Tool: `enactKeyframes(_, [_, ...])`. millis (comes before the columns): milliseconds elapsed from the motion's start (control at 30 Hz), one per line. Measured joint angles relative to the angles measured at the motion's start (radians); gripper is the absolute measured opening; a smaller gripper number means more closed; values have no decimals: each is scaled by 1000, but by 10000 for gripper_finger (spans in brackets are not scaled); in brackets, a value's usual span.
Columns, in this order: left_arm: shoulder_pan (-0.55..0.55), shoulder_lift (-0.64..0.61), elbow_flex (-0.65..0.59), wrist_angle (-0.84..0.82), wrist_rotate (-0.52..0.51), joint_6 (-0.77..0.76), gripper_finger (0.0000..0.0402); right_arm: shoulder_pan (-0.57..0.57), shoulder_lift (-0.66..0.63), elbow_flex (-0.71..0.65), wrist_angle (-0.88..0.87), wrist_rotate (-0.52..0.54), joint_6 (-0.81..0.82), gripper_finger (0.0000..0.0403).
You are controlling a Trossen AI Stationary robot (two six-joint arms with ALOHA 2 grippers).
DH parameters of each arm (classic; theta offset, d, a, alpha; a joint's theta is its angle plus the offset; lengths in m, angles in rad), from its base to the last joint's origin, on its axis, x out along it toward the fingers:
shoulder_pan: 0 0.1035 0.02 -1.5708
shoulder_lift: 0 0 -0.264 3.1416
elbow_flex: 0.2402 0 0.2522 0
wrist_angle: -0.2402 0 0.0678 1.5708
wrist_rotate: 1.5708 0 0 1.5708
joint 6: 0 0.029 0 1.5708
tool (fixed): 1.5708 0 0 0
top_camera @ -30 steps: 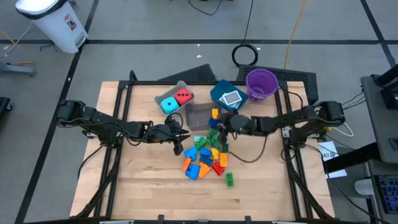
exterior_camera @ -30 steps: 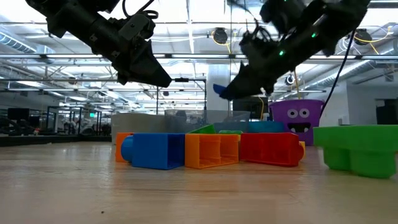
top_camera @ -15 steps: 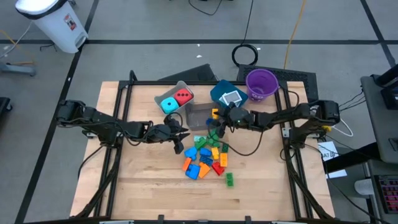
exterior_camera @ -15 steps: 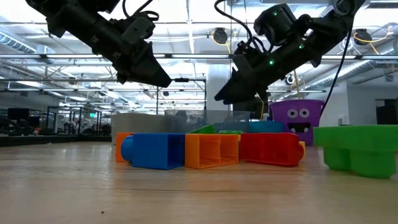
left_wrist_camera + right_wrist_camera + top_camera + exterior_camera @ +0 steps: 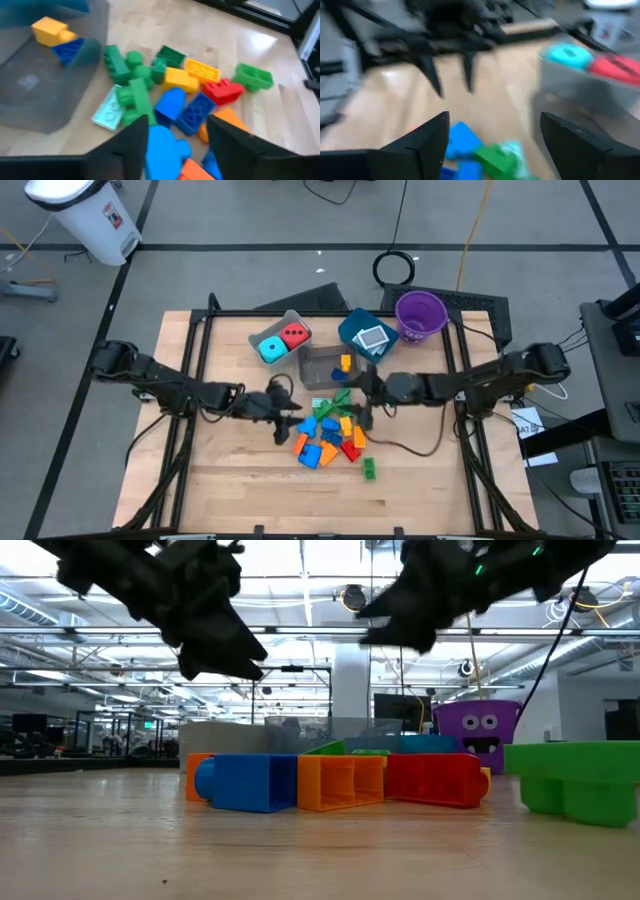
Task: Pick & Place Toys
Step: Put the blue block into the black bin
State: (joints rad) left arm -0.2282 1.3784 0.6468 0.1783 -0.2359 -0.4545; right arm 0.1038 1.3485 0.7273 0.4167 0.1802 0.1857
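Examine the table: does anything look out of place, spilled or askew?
Yes. Small plastic building bricks lie jumbled loose on the wooden table, one green brick apart from the heap. Only two bricks sit in the dark bin.

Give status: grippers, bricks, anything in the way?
Left gripper open, empty, above the brick pile. Right gripper open, empty, over the pile too. Two bricks in the dark bin. Grippers close together; collision risk.

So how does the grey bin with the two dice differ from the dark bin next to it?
The grey bin is lighter and sits further toward the left arm's side; the dark bin sits nearer the loose brick pile. The grey bin holds the cyan cube and red cube; the dark bin holds a yellow brick. Both are open-topped and upright on the table.
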Motion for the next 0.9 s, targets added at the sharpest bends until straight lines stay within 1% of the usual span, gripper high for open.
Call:
enactKeyframes(100, [-59, 34, 0, 4, -45, 27, 267, 66, -32, 1, -1, 5, -21, 269])
enactKeyframes(200, [-91, 88, 1, 9, -78, 34, 314, 114, -48, 1, 3, 7, -39, 261])
enactKeyframes(267, [-95, 130, 1, 11, -102, 19, 336, 136, -48, 1, 21, 26, -51, 257])
enactKeyframes(367, [-86, 204, 1, 52, -136, -16, 354, 156, -48, 1, 32, 61, -69, 252])
enactKeyframes(433, [-77, 256, 1, 101, -155, -27, 357, 160, -48, 1, 41, 64, -73, 251])
enactKeyframes(500, [-70, 304, 1, 140, -152, -29, 355, 160, -48, 1, 43, 62, -66, 251])
enactKeyframes(600, [-65, 366, 4, 208, -99, -28, 347, 160, -48, 1, 43, 58, -37, 251])
enactKeyframes(667, [-65, 394, 2, 198, -79, -27, 339, 160, -48, 1, 43, 56, -20, 251])
enactKeyframes(900, [-63, 426, 4, 194, -150, -45, 309, 171, -48, 1, 44, 55, -15, 251])
